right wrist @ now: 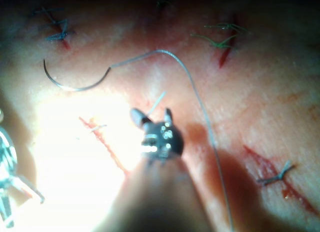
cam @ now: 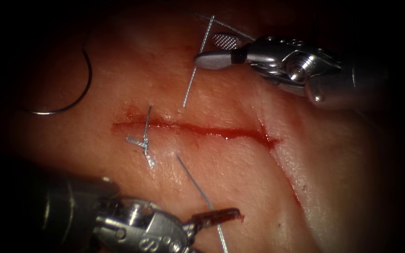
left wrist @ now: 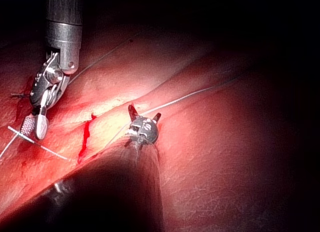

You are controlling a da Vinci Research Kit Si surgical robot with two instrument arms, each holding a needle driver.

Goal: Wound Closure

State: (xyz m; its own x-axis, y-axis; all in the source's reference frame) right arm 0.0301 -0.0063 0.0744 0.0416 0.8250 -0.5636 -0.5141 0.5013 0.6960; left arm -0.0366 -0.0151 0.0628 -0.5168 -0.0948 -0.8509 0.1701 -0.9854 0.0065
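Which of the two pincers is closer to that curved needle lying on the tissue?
Right. The needle lies free, upper left of the cut. The left pincer is below the cut; the right pincer is nearer, at upper right.

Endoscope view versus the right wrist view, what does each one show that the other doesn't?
Endoscope adds: thread crossing beside the left tool. Right wrist adds: other stitched cuts, and thread trailing from the needle's end. Both: the needle lying free on the tissue left of the cut, in neither tool; the right tool, jaws open, empty.
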